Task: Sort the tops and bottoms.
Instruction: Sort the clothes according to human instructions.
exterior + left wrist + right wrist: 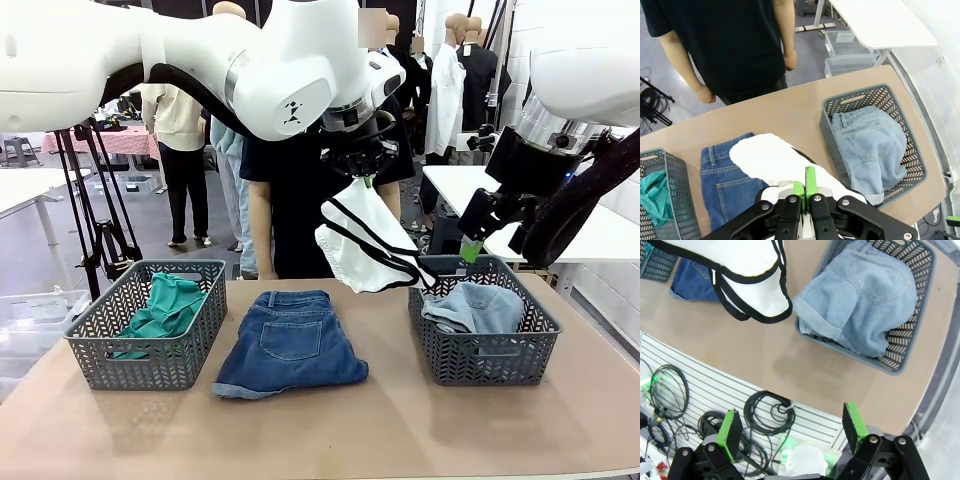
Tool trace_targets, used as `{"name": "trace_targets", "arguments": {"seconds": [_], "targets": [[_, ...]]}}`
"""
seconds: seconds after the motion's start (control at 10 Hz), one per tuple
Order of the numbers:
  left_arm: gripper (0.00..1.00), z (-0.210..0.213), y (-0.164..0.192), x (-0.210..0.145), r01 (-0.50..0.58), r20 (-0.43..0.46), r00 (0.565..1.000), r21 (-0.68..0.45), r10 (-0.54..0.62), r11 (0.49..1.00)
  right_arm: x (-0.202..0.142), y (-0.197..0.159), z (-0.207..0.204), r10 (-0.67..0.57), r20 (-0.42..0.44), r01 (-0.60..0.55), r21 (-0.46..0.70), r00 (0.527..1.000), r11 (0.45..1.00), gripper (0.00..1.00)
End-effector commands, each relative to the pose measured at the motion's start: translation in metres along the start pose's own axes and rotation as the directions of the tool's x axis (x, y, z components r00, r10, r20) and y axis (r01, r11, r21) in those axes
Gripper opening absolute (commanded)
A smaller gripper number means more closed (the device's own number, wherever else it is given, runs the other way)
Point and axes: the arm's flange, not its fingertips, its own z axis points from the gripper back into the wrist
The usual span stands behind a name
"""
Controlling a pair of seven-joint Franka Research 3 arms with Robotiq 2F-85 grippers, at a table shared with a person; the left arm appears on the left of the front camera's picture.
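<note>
**Front view: white shorts hang just short of the bottoms basket**

Front view shows the left tool (368,181) clamped shut on the white shorts (365,250), pinching them by one edge so that they dangle clear of the counter (400,430). Their long axis runs downward and slants a little toward the grey basket (520,355) that holds the faded denim (475,305). That basket is the landmark. The shorts hang beside its rim on the side facing the counter's middle, with the lowest corner about level with the rim. The right wrist view places them next to the basket's corner rather than over its opening.

From the shorts, the basket lies toward the robot's right. By my reading the carry has to go that way until the cloth hangs over the faded denim, and only then can the grip let go.

The right tool (470,250) is nearer, above the counter's near edge, with its jaws spread wide and nothing between them.

On the side away from the basket, past the shorts, the mid-blue denim shorts (290,340) lie flat on the counter. Farther off, the teal top (165,305) sits in the other basket (150,365).
</note>
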Motion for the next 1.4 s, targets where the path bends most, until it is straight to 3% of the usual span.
{"name": "trace_targets", "arguments": {"seconds": [0.0, 1.3], "targets": [[0.00, 0.0050, 0.0051, -0.0021, 0.008, 0.001, 1.000, -0.015, -0.008, 1.000, 0.0002, -0.0007, 0.0004, 0.003, -0.005, -0.003, -0.009, 1.000, 1.000, 1.00], [0.00, 0.0050, 0.0051, -0.0021, 0.008, 0.001, 1.000, -0.015, -0.008, 1.000, 0.0002, -0.0007, 0.0004, 0.003, -0.005, -0.003, -0.009, 1.000, 1.000, 1.00]]}}
